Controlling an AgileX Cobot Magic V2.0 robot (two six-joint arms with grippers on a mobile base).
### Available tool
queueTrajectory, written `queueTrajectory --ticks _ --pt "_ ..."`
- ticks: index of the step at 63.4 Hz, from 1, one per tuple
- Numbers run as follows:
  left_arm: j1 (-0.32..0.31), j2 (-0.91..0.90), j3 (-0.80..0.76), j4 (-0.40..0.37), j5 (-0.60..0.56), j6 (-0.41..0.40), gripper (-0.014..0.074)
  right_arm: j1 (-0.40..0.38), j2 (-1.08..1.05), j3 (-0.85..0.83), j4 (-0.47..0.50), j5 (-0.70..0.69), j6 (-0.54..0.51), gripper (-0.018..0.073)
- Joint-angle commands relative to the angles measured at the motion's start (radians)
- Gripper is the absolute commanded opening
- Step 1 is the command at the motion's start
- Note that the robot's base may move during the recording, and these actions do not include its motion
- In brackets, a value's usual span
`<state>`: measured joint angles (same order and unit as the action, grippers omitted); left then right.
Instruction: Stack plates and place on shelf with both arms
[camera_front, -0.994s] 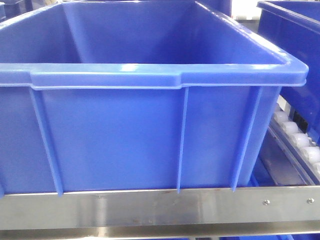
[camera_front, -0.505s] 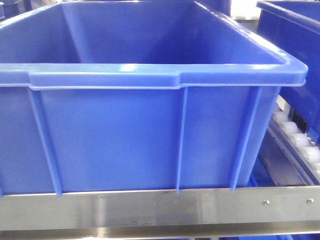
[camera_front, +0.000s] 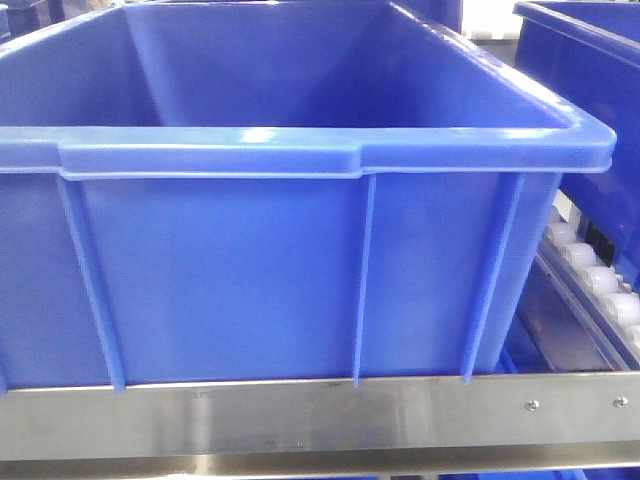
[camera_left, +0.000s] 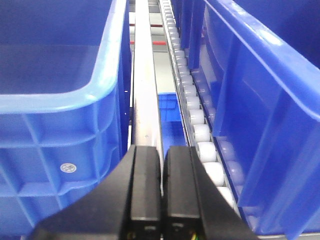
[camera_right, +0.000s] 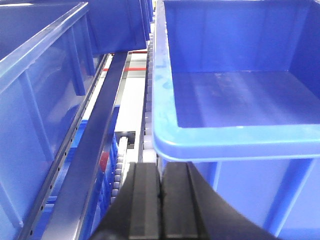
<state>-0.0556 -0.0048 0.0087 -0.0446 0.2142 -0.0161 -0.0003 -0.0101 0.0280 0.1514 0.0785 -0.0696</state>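
Both grippers are clenched with nothing between their fingers: in the left wrist view the left gripper (camera_left: 162, 192) shows its two black fingers pressed together along a thin seam, and in the right wrist view the right gripper (camera_right: 161, 200) looks the same, pads meeting at the bottom middle of the frame. Neither touches anything. No plates show in any view. Ahead of the left gripper a steel divider rail (camera_left: 146, 95) runs away from the camera, with a blue crate (camera_left: 60, 100) on its left and a track of white rollers (camera_left: 192, 107) on its right; a second blue crate (camera_left: 260, 100) sits against those rollers at the far right. Ahead of the right gripper a dark perforated rail (camera_right: 95, 145) slants away, a blue crate (camera_right: 40, 100) lies to its left, and an open blue crate (camera_right: 235, 135) fills the right half, its rim corner just above the fingers. A short run of rollers (camera_right: 120, 165) shows between rail and crate. From the front view, a large blue crate (camera_front: 280, 270) stands on the shelf (camera_front: 300, 415), whose brushed front rail crosses the bottom of the frame with two small screws near its right end. White rollers (camera_front: 600, 280) line the shelf's right side, and another blue crate (camera_front: 590, 80) sits beyond them.
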Motion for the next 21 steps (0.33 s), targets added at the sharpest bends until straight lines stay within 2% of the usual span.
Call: queueTrajectory --ticks 1,21 --pt "0.002 -0.021 0.024 -0.006 -0.095 0.000 0.0084 -0.004 -0.022 -0.015 -0.005 -0.092 -0.012 0.0056" --pt "0.002 -0.021 0.024 -0.006 -0.095 0.000 0.0084 -0.004 -0.022 -0.015 -0.005 -0.092 -0.012 0.0056"
